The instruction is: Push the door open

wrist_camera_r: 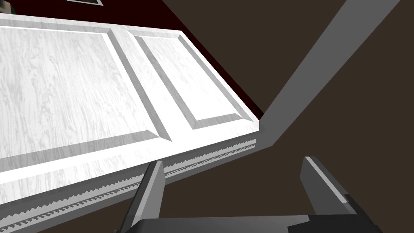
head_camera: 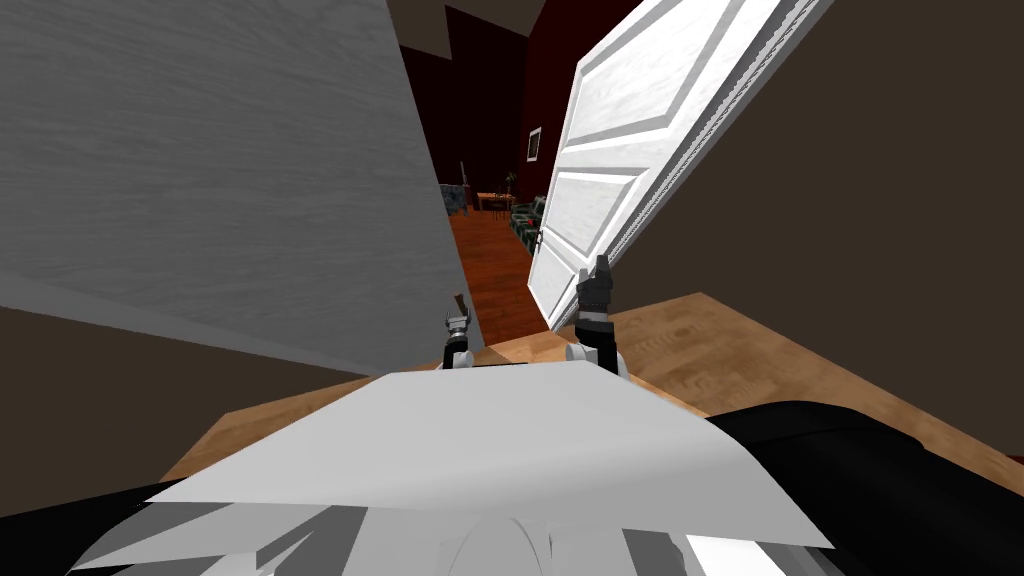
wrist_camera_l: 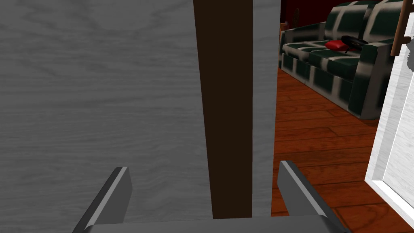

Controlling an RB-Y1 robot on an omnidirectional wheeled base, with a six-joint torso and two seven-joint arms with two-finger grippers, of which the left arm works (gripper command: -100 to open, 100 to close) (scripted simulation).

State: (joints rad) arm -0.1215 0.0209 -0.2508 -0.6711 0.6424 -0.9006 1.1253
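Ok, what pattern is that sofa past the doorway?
The sofa is dark green with pale crossing stripes; clearest in the left wrist view.

Big grey wood-grain wall (head_camera: 200, 170) takes up the left side, with a dark brown strip (wrist_camera_l: 226, 101) running up it near its edge. On the right there's a plain dark brown wall (head_camera: 880, 200). The nearby floor is light wood (head_camera: 720, 350), and further in it switches to reddish planks (wrist_camera_l: 319, 133). A dark green and pale plaid sofa (wrist_camera_l: 323, 60) sits on those planks. There's a red cushion (wrist_camera_l: 334, 44) on its seat and some black object (wrist_camera_l: 355, 40) right against the cushion, can't tell what. Way at the back there's a dark red wall (head_camera: 555, 60) with a small framed picture (head_camera: 535, 144), and a little wooden table (head_camera: 494, 199).
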